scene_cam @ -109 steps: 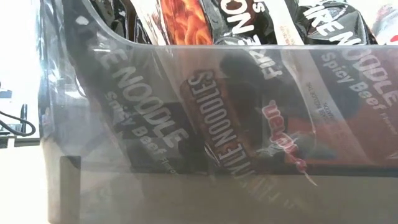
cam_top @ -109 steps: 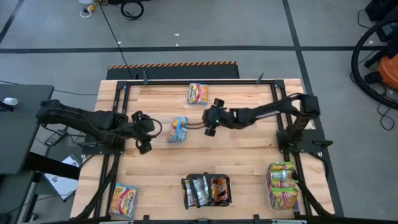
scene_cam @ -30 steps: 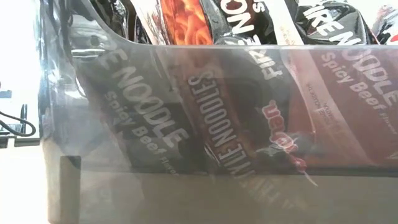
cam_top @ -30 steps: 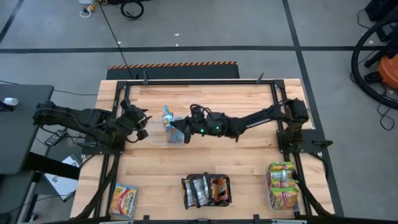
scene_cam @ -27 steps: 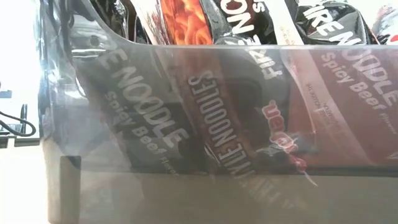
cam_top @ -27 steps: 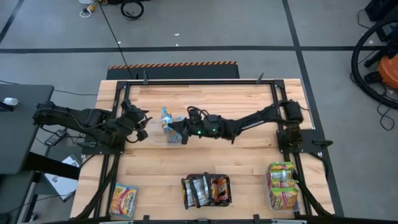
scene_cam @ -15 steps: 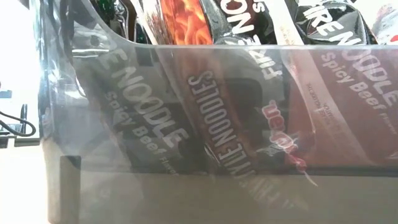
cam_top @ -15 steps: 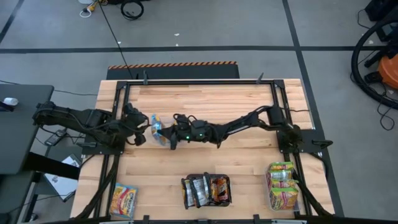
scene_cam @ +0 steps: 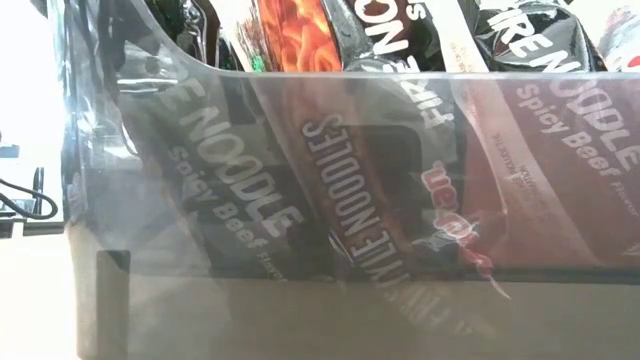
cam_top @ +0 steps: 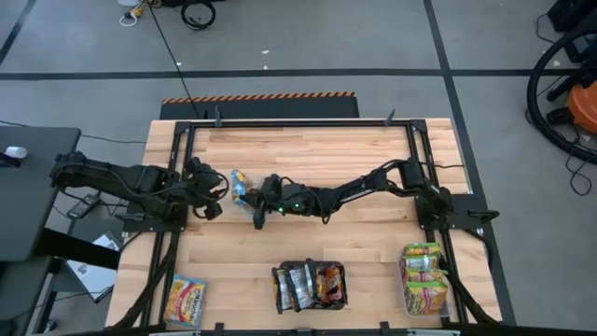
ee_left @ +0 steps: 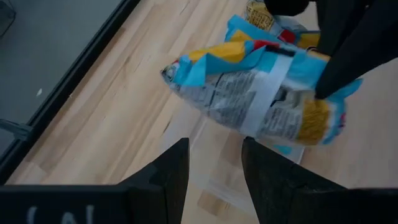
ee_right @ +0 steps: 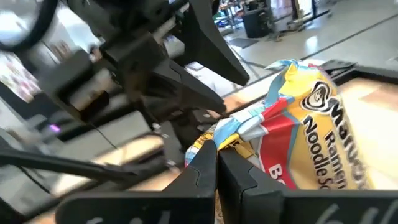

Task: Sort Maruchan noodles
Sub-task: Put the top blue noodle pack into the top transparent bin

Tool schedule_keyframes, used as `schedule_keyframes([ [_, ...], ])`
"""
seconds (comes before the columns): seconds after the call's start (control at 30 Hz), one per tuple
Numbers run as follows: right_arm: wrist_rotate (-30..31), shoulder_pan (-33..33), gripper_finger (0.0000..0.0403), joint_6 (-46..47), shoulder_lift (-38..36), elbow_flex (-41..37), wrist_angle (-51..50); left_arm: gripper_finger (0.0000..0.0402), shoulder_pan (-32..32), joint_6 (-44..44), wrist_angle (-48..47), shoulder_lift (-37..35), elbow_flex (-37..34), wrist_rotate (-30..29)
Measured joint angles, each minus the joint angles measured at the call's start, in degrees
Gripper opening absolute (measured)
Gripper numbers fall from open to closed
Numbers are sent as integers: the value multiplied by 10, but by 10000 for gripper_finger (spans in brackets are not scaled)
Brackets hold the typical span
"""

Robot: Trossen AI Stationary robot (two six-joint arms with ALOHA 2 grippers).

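Note:
A blue, yellow and red Maruchan noodles packet (cam_top: 240, 184) hangs over the left middle of the table, with my right gripper (cam_top: 255, 200) shut on it after reaching across from the right. My left gripper (cam_top: 215, 194) stands open just left of the packet; in the left wrist view its fingers (ee_left: 177, 168) point at the packet (ee_left: 261, 99) without touching it. The right wrist view shows the packet (ee_right: 311, 124) standing beyond my shut fingers, with the left gripper (ee_right: 161, 74) behind it. My right gripper pinches the packet's crumpled end (ee_right: 221, 140) between its two fingers (ee_left: 342, 68). The fingers come level from the table's right side. The packet sticks out past the fingertips toward my left gripper and appears lifted clear of the table.
Along the near edge stand three sets of packets: an orange-yellow one (cam_top: 185, 301) at the left, dark ones in a clear tub (cam_top: 310, 285) in the middle, yellow-green ones (cam_top: 424, 278) at the right. The low view shows only the tub wall (scene_cam: 300, 300) and its dark packets.
My right gripper has carried the packet toward the table's left edge, up to my open left gripper. The packet was loose at first, then got pinched at its end, and has turned somewhat on the way.

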Motion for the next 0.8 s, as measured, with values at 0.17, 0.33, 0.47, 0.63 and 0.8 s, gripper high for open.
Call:
schedule_keyframes([
  [0.17,35,0,5,-69,0,0,-44,153,0,-1,5,27,0,-1],
  [0.33,36,1,5,-81,-6,0,-97,153,0,-2,0,43,0,-14],
  [0.47,37,3,5,-90,-33,0,-162,153,0,0,-2,43,0,-14],
  [0.63,24,2,5,-109,-59,0,-250,153,0,5,-7,41,0,19],
  [0.8,-17,2,12,-110,-59,0,-281,153,-14,29,0,41,0,108],
])
